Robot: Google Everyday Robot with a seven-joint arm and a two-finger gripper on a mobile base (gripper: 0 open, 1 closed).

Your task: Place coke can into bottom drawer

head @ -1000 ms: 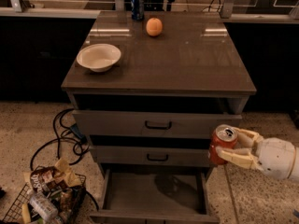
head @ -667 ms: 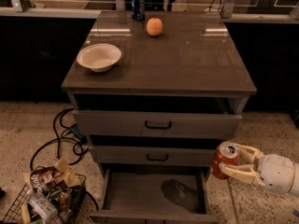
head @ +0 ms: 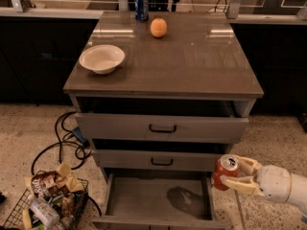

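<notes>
My gripper [head: 236, 175] comes in from the lower right and is shut on the coke can [head: 224, 171], a red can with a silver top, held upright. The can hangs just beyond the right edge of the bottom drawer [head: 158, 196], which is pulled open as a wide shallow grey tray. A dark shadow lies on the drawer floor left of the can. The two upper drawers with black handles [head: 162, 128] are closed.
On the cabinet top [head: 192, 61] stand a white bowl [head: 101, 58], an orange fruit [head: 159, 27] and a blue soda can [head: 141, 5]. A wire basket of snack packets [head: 45, 202] and black cables [head: 62, 138] lie on the floor at the left.
My gripper has carried the coke can downward, from level with the middle drawer to just above the open bottom drawer's right side.
</notes>
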